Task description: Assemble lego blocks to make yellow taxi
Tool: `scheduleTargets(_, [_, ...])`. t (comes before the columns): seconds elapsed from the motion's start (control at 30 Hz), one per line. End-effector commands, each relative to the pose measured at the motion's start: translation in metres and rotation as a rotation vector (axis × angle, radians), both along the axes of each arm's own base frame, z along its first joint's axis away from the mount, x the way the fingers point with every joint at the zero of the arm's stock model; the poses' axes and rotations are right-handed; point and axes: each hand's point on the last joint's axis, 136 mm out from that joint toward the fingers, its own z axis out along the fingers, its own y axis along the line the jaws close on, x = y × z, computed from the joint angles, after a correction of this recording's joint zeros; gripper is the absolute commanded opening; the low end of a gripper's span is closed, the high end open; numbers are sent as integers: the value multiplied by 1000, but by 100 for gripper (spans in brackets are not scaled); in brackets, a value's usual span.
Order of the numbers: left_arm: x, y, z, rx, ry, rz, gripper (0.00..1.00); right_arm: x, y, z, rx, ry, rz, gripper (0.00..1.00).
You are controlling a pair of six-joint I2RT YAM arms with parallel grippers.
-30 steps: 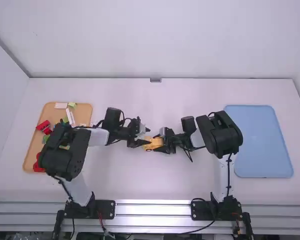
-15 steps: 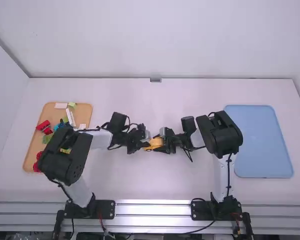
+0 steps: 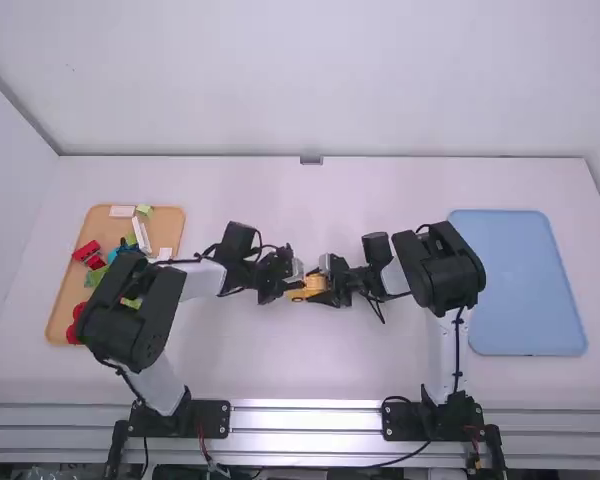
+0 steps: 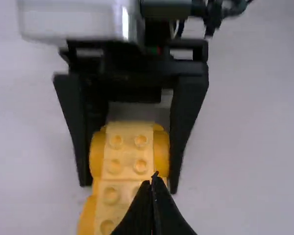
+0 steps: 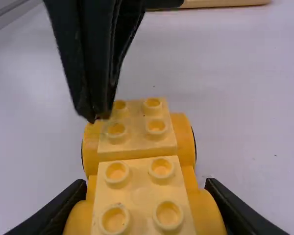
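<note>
Since a second ago, my left arm [image 3: 242, 240] has eased its wrist a little toward the right edge of the table [image 3: 310, 360], while my right arm [image 3: 442, 270] has kept its place. Everything turns, I judge, on how my left pincer [image 4: 155, 178] sits to the yellow car body [image 5: 141, 191]: its tips are just over the body's left end, off toward the table's near edge rather than square on the middle of the studs. Whether they touch, I cannot tell. That body is near the middle of the table, well in from both side edges, its long axis running from left edge to right edge. My right pincer [image 5: 146, 183] is the nearer one, closed from either side on the body's right end, fingers only as far apart as its width. My left one is closed tip to tip, with nothing that I can see between. Against the earlier frame, the body lies much where it did, and only that left approach differs. I take this as pressing a joint home; the next push should go straight down over the studs, since a shove from the side could twist the body in my grip.
</note>
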Motion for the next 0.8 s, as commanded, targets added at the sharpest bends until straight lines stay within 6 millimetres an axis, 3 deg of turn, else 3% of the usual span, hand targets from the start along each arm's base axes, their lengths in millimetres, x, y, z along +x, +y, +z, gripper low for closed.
scheduleTargets(0.0, [1,-3,22,-58,-53,-28,2,-6,0,-9,-17,35,-1,51])
scheduleTargets(0.17, [13,11,-3,78,-1,97,2,-5,0,-8,-16,33,-1,51])
scheduleTargets(0.33, [9,22,-34,168,67,136,2,-7,0,-9,-17,38,-1,51])
scheduleTargets(0.6, [-9,16,-46,143,74,18,2,-7,0,-9,-17,38,1,51])
scheduleTargets(0.77, [-11,26,-63,277,81,44,2,-6,0,-9,-17,35,0,51])
